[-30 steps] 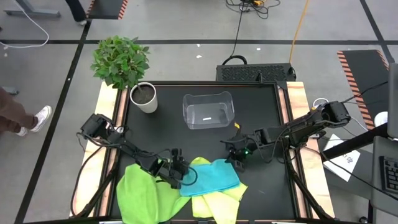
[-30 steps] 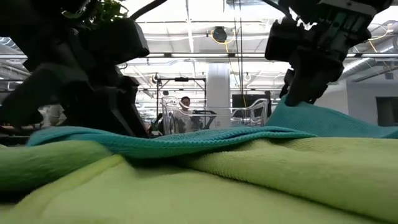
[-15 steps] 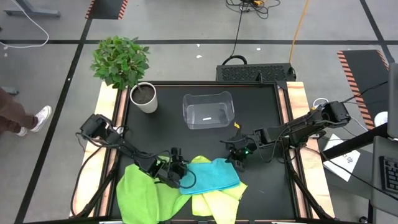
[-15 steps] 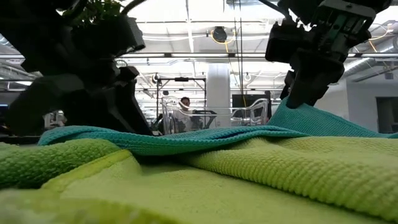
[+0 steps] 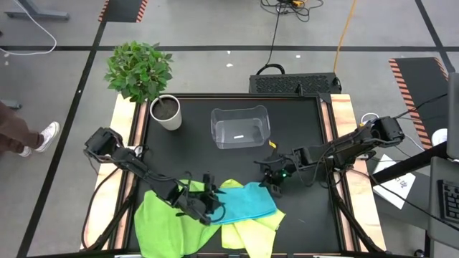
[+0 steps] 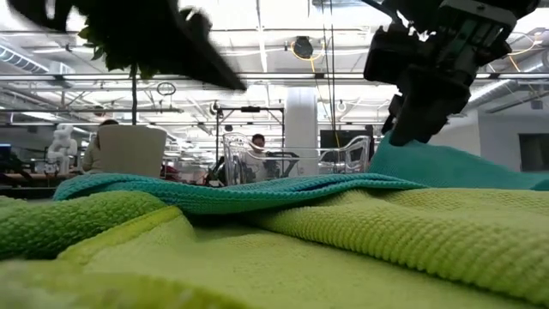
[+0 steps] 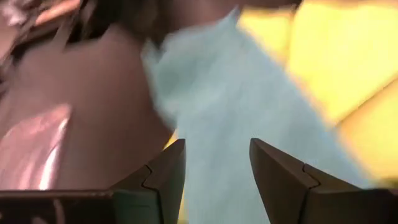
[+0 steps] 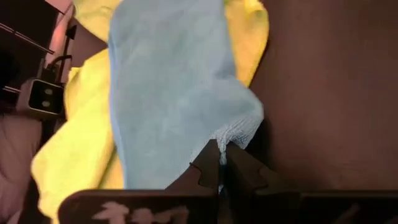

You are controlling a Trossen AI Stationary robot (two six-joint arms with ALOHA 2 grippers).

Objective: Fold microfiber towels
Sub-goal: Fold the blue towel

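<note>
left tool lifted, wide | right tool pinching turquoise towel | bin behind

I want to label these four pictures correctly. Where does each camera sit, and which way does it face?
High view: above the table, facing straight down; both arms show, the left gripper and right gripper at the turquoise blue microfiber towel.
Low view: at table-top height, facing level across the cloths into the room; the right gripper comes from above.
Left wrist view: on the left arm, facing the blue towel past its open fingers.
Right wrist view: on the right arm, its gripper shut on that towel's corner.
All four views share the blue towel.
</note>
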